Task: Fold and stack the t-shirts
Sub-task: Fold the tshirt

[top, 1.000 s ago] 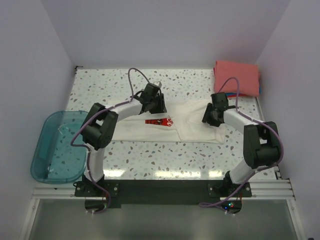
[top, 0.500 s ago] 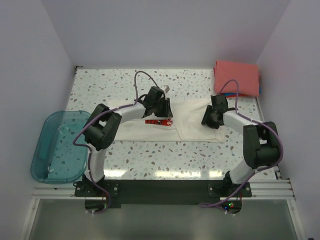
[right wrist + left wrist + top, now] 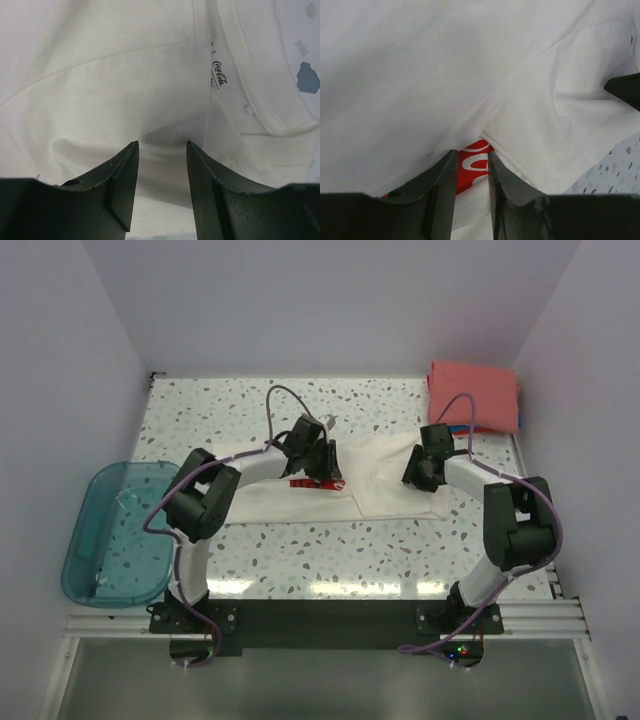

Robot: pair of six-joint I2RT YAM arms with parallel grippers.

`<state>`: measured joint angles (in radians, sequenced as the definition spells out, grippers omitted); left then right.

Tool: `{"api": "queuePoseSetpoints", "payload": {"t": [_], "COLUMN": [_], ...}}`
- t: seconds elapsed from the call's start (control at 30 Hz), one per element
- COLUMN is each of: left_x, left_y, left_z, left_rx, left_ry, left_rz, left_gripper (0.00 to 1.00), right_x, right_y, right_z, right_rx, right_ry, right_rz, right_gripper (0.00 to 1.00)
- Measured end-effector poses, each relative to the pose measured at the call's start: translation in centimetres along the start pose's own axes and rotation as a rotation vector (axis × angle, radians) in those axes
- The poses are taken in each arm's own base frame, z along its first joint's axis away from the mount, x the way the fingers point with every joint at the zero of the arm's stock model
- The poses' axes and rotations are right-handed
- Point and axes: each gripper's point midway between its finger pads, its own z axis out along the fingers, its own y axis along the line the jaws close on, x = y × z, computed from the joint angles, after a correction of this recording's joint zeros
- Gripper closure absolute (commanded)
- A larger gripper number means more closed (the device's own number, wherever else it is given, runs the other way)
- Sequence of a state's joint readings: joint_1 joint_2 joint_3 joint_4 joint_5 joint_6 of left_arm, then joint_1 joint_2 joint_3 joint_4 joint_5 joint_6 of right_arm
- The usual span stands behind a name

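Note:
The cream-white t-shirt (image 3: 385,485) lies across the middle of the table, its red chest print (image 3: 318,483) partly covered by a fold. My left gripper (image 3: 325,462) sits over that fold, just above the print. In the left wrist view its narrow jaws (image 3: 471,152) stand part open over white cloth (image 3: 420,75), with the red print (image 3: 476,167) showing between them. My right gripper (image 3: 418,472) is on the shirt's right part, near the collar. There its jaws (image 3: 161,144) stand half closed on bunched cloth (image 3: 125,75) beside the neck label (image 3: 219,75). The folded coral-red t-shirt (image 3: 473,395) rests at the back right, a blue edge (image 3: 462,429) beneath it.
A translucent teal tub (image 3: 120,532) overhangs the table's left edge. Speckled tabletop (image 3: 300,550) shows in front of the shirt and at the back. White walls close in on the left, the right and the back.
My left gripper has moved right and nearer, drawing the shirt's upper edge over the print, and its jaws have narrowed. The right gripper has hardly moved, still on the cloth.

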<state>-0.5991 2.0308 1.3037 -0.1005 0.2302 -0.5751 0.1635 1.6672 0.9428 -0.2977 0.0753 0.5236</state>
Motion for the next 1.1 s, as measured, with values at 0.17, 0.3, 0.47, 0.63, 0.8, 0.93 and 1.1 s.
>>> {"api": "queuePoseSetpoints", "payload": {"t": [0.17,0.3,0.47,0.63,0.8,0.93,1.1], "left_x": [-4.1,-7.3,-6.5,-2.9,-0.6,-0.4,1.2], "left_y": [1.7,4.9,10.4,14.7,17.1,17.4,16.9], "left_z": [-3.4,-6.5,-8.4,-9.4,-9.4,-9.4,-9.8], "left_rx": [-0.056,-0.203,-0.487,-0.694,-0.804,-0.809,-0.742], "left_ry": [-0.093,-0.184,-0.168,-0.091,-0.043,-0.069,-0.130], "left_rz": [0.002,-0.003,-0.019,-0.030,-0.049,-0.070,-0.146], "left_gripper": [0.61,0.63,0.70,0.71,0.72,0.73,0.73], "right_x": [-1.2,-2.0,-3.6,-5.1,-5.4,-7.1,-10.5], "right_y": [-0.2,0.0,1.7,3.5,4.7,6.0,9.3], "right_z": [-0.5,-0.8,-1.2,1.1,3.9,4.9,7.4], "right_rx": [0.034,0.054,0.043,0.040,0.045,0.041,-0.010], "right_ry": [-0.026,-0.047,-0.070,-0.054,0.001,0.010,-0.007], "right_rz": [-0.008,-0.018,-0.034,-0.044,-0.054,-0.073,-0.121], "right_gripper": [0.52,0.51,0.51,0.51,0.52,0.51,0.51]}}
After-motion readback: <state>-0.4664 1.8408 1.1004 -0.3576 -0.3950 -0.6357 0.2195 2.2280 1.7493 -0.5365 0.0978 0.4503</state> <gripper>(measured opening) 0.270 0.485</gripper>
